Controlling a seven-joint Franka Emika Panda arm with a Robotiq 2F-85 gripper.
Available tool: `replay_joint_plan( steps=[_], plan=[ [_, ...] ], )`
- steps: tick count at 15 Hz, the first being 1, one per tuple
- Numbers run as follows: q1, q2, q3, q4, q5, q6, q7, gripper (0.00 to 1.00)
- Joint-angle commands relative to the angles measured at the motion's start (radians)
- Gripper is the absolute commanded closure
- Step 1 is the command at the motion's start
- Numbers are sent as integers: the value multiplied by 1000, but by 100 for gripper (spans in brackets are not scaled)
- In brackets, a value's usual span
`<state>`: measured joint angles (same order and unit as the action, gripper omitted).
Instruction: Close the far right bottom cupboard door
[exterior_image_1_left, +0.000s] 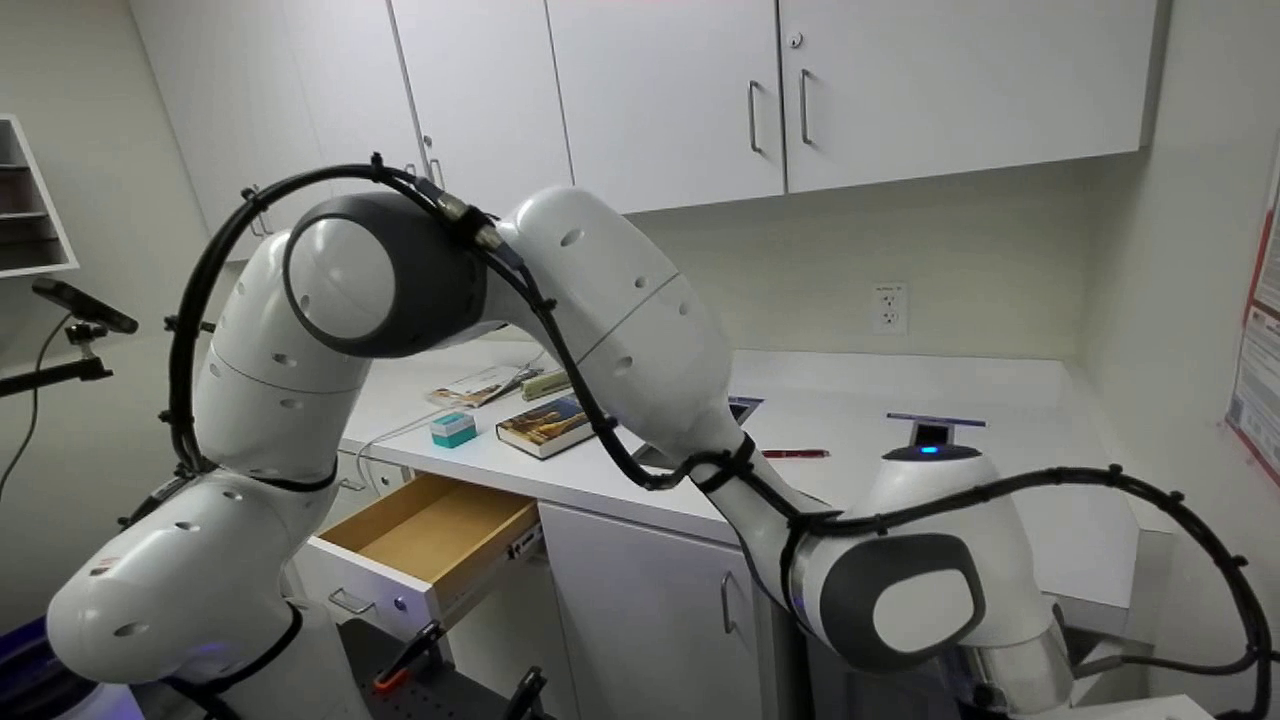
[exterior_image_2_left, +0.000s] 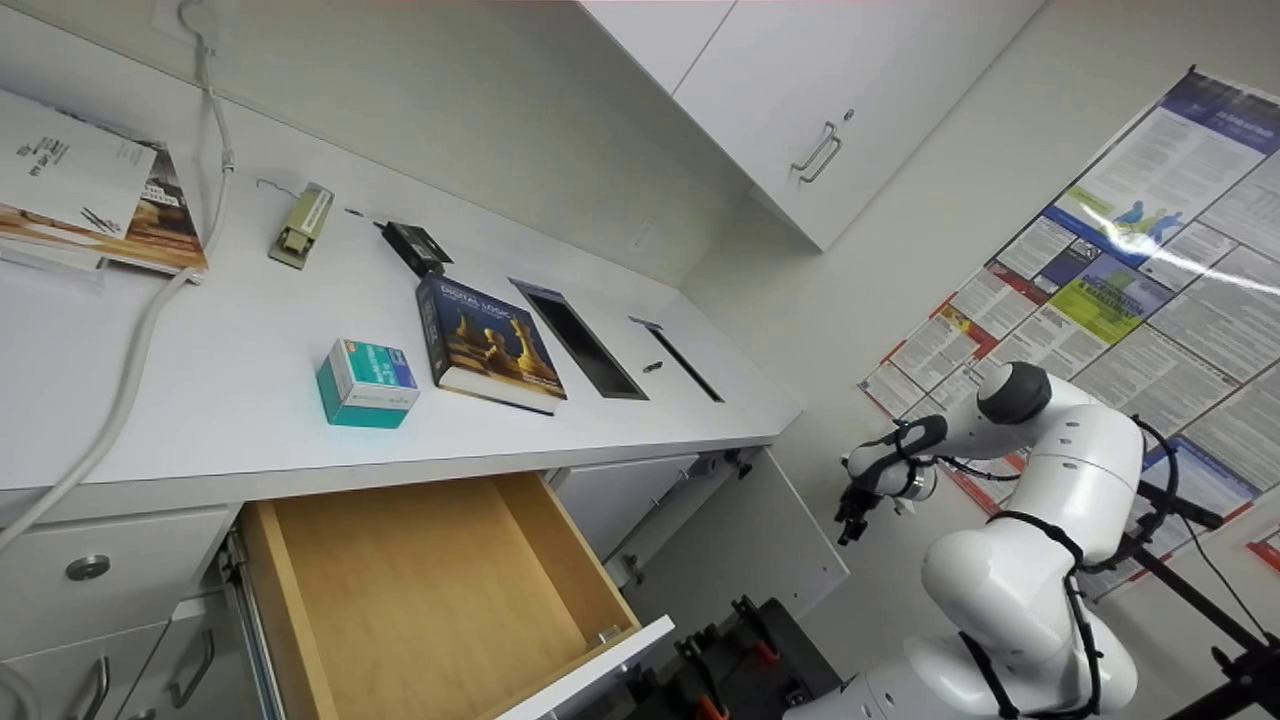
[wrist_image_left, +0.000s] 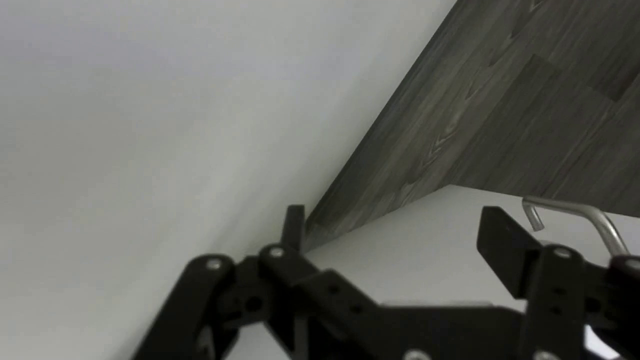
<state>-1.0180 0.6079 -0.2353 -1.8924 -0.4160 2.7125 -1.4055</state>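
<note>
In an exterior view you have a long white countertop (exterior_image_2_left: 255, 385) reaching from 9 to 3 o'clock. Your dark-jointed white robot arm (exterior_image_2_left: 1030, 560) stands at 4 o'clock, past the counter's 3 o'clock end. The plain white flat-panel far right bottom cupboard door (exterior_image_2_left: 745, 530) is noted open at 5 o'clock, hinged beneath that same end and standing outward. A light wooden, white-fronted drawer (exterior_image_2_left: 440, 590) is found pulled out at 7 o'clock. Your black two-fingered gripper (wrist_image_left: 394, 220), checked in the wrist view, has its fingers parted wide with only space between the tips; you have hold of nothing. In an exterior view it appears near the door's outer top corner; whether it touches the door, you cannot tell. A thick hardback book (exterior_image_2_left: 490, 345) with chess pieces on its cover lies flat on the countertop at 9 o'clock. At 3 o'clock in the wrist view you see a bent silver bar handle (wrist_image_left: 575, 207) on the door's outer face. A small teal-and-white box (exterior_image_2_left: 368, 385) sits just beside the book, toward its 8 o'clock.
</note>
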Motion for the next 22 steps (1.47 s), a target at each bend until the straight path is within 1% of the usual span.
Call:
replay_joint_plan(
  steps=[1,3,5,7,8,9,12,16,17,18,20,22],
  plan=[
    [-156,36,176,6,165,53,-260,41],
    [-244,58,294,25,285,-4,-403,58],
    [-305,72,373,50,385,-74,-520,73],
    [-329,85,413,84,468,-176,-595,88],
    [-330,88,419,98,502,-223,-621,95],
    [-327,87,422,107,533,-261,-644,100],
    [-307,65,424,101,624,-303,-687,100],
    [-282,51,444,84,721,-291,-728,100],
    [-266,48,438,82,732,-289,-714,100],
    [-258,80,405,104,718,-277,-714,100],
    [-238,81,395,105,724,-276,-712,99],
    [-237,83,388,104,722,-276,-711,99]
  ],
)
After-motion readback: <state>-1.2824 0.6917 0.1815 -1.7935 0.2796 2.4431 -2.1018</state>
